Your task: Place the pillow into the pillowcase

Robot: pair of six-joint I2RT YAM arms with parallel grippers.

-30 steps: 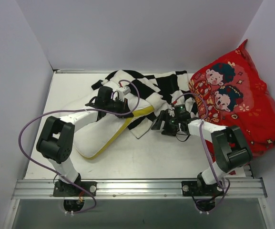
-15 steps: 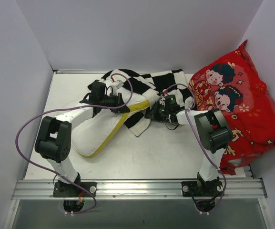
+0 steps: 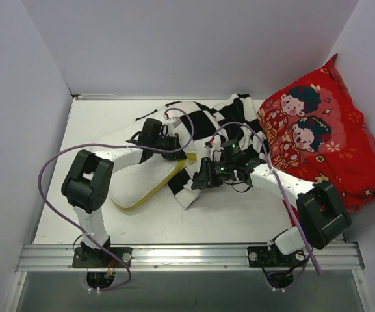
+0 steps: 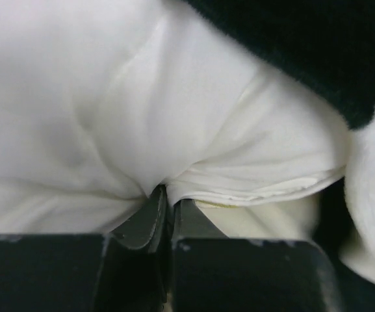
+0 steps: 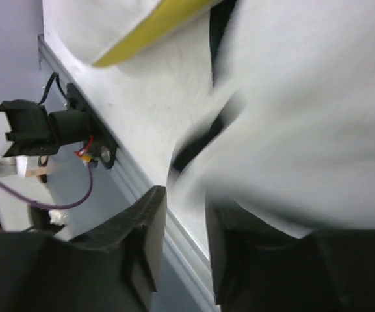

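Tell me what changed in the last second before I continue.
The right gripper reached in open, closed on the near edge of the pillowcase and pulled it back toward the near side. The left gripper shifted the pillow rightward, toward the case. Unchanged: the left grip on the pillow, and the red cushion.

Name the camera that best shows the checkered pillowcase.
Top external: the limp black-and-white checkered fabric pillowcase shows almost whole, crumpled. Left wrist catches only a black patch, apparently its cloth; right wrist gives blurred white cloth, probably it.
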